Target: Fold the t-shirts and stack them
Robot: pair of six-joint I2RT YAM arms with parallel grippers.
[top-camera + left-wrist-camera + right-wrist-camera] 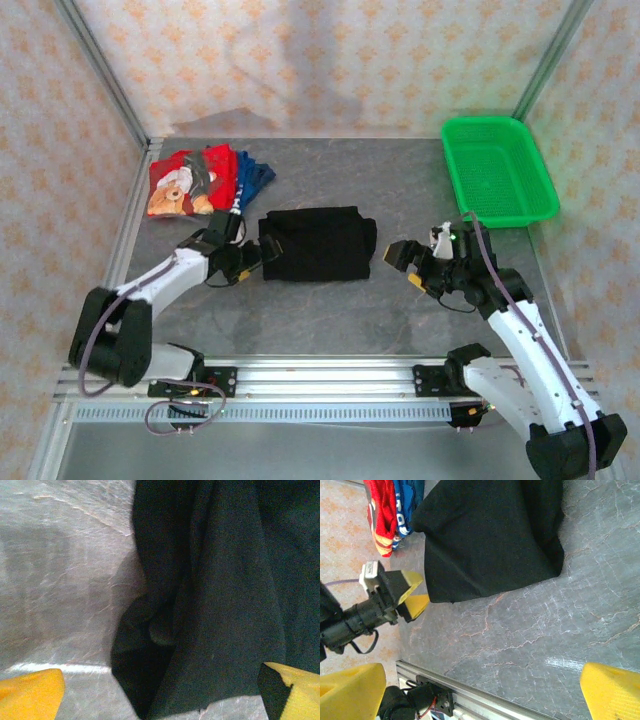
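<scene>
The left arm reaches forward, low. The left gripper (pixel 250 262) is spread wide at the 9 o'clock edge of the large folded black cloth t-shirt (pixel 318 244), with no cloth between its fingers. The right arm bends inward. The right gripper (pixel 405 262) is spread wide at the shirt's 3 o'clock, apart from it. The green plastic mesh basket (pixel 497 170) sits at the table's 2 o'clock, mesh floor fully visible. The red printed t-shirt (pixel 190 180) and blue t-shirt (pixel 255 178) lie touching at 10 o'clock.

Blue tee (pixel 256 176): largely covered by red tee (pixel 190 180), one strip showing at its 3 o'clock side. Black tee (pixel 225 595): cropped at 12 and 3 o'clock, folds blurred. Left fingertips (pixel 30 697), right fingertips (pixel 612 690): cropped at 6 o'clock.
</scene>
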